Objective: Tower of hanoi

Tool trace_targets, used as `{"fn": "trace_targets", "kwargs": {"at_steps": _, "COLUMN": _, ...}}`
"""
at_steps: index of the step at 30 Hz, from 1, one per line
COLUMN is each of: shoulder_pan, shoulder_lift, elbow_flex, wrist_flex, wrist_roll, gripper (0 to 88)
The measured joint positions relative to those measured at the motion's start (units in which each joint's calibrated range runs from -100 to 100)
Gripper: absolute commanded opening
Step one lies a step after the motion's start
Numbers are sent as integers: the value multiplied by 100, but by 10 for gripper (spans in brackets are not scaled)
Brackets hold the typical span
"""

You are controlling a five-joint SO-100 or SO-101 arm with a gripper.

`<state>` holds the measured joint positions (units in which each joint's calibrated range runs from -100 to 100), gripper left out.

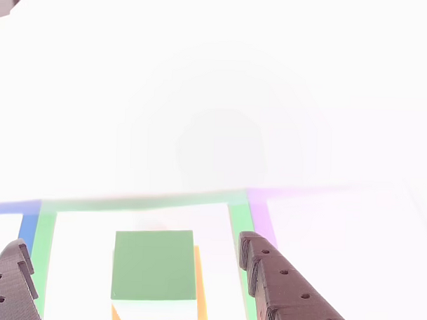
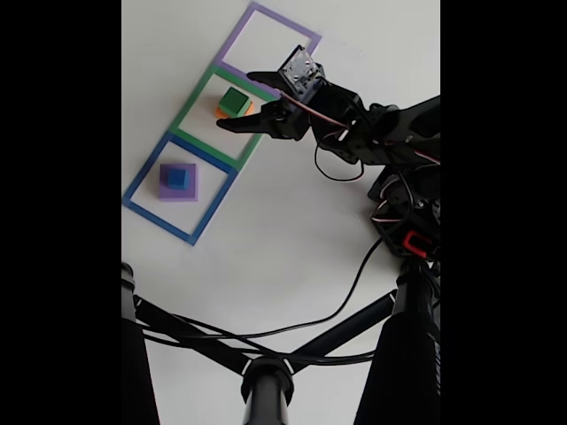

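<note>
Under the green cube (image 1: 154, 263), orange cube (image 1: 200, 300) mostly hidden, jaws (image 1: 129, 269) spread apart, washed-out glare above.

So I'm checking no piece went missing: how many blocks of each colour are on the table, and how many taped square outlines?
Blue block: 1
Purple slab: 1
Green block: 1
Orange block: 1
Blocks total: 4
Square outlines: 3, namely blue, green, purple
Total: 7

Green cube (image 1: 154, 265) on orange cube (image 1: 199, 300)
</note>
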<state>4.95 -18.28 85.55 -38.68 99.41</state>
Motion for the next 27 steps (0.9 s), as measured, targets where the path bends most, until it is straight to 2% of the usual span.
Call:
{"fn": "trace_targets", "kwargs": {"at_steps": 13, "shoulder_pan": 0, "shoulder_lift": 1992, "elbow_flex": -244, "wrist_flex": -1758, "wrist_roll": 20, "gripper": 330}}
{"fn": "trace_targets", "kwargs": {"at_steps": 27, "shoulder_pan": 0, "shoulder_lift": 2642, "elbow_flex": -609, "wrist_flex": -2151, "wrist_roll": 20, "gripper": 238}}
